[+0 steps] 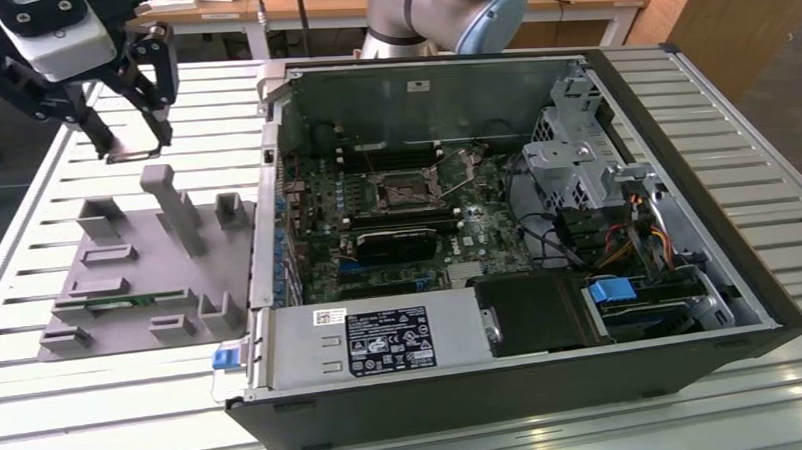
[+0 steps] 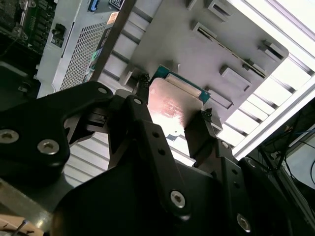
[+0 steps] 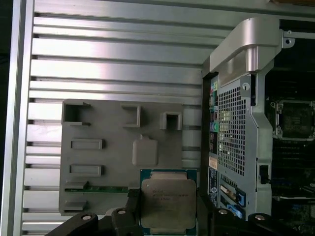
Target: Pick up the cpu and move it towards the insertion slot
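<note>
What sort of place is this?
Probably a robotics lab bench: an open black computer case lies on a slatted metal table beside a grey plastic fixture plate, and the black claw holds a silvery square cpu.

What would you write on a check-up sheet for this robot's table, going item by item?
Surface: slatted metal table; an open computer case lies on it.
Job's things: cpu held up off the table, near the grey fixture plate; insertion slot inside the case, well apart from the cpu.
Clutter: green board strip sitting in the fixture plate.
Grippers: gripper shut on the cpu.
Cables: coloured wires inside the case.
Surroundings: wooden desks behind the table.
</note>
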You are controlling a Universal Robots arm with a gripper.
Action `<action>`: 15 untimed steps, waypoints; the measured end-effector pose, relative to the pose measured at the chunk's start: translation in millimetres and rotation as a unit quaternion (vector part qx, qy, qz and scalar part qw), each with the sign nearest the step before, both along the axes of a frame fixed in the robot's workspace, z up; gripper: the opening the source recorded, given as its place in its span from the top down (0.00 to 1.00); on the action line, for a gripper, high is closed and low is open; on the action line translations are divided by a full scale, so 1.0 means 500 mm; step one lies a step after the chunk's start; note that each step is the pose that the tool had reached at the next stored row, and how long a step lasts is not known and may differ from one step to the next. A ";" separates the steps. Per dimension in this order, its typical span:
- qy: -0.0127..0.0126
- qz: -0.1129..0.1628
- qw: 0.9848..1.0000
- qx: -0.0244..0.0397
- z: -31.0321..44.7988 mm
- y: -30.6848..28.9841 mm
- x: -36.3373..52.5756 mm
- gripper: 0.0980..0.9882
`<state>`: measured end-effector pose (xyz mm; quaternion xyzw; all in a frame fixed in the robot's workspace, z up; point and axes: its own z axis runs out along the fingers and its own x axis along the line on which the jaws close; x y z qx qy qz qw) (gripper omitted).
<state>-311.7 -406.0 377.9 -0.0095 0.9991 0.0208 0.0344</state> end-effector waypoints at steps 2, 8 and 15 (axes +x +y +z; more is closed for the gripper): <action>0.000 0.000 1.000 0.000 0.000 0.000 0.009 0.51; 0.001 0.000 1.000 0.000 0.000 0.000 0.038 0.51; 0.002 0.000 1.000 0.000 0.000 0.000 0.078 0.51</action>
